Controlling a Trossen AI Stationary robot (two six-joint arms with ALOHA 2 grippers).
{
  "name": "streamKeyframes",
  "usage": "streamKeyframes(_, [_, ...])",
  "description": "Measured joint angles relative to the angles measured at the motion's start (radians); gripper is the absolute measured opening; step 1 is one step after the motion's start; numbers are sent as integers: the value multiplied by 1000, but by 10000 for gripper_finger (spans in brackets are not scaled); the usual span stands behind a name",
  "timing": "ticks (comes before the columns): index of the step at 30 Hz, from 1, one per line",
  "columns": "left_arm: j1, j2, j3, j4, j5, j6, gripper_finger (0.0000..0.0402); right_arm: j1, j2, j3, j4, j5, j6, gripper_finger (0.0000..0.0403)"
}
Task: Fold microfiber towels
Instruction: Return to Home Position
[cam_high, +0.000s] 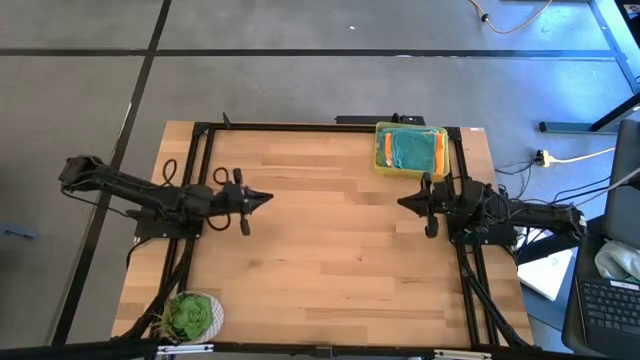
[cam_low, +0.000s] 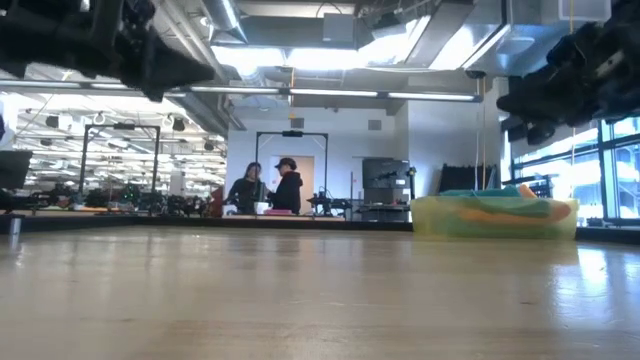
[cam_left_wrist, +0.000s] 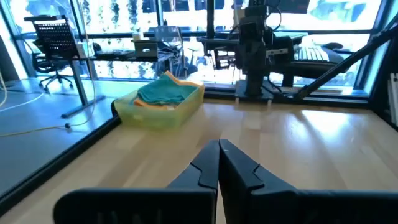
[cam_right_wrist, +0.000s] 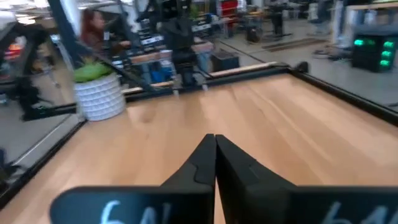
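The wooden table (cam_high: 330, 270) stretches out in front of me. The left gripper (cam_high: 268, 198) at nine o'clock and the right gripper (cam_high: 402, 203) at three hover, each with fingers pressed together, holding nothing. At one o'clock the yellow tray (cam_high: 410, 175) holds the folded microfiber towels (cam_high: 410, 150), teal on top. A potted plant (cam_high: 192, 316) sits at seven.

Bright ceiling lights (cam_low: 300, 58) overhead; daylight through windows (cam_left_wrist: 112, 31); table (cam_high: 330, 250) evenly lit
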Motion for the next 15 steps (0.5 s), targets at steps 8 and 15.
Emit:
streamKeyframes(8, [103,-188,-160,31,128,-14,0,59,-7,-2,62,-32,-146,6])
streamKeyframes(15, [167,-361,-191,-60,218,9,0,78,-5,-2,42,-69,-181,9])
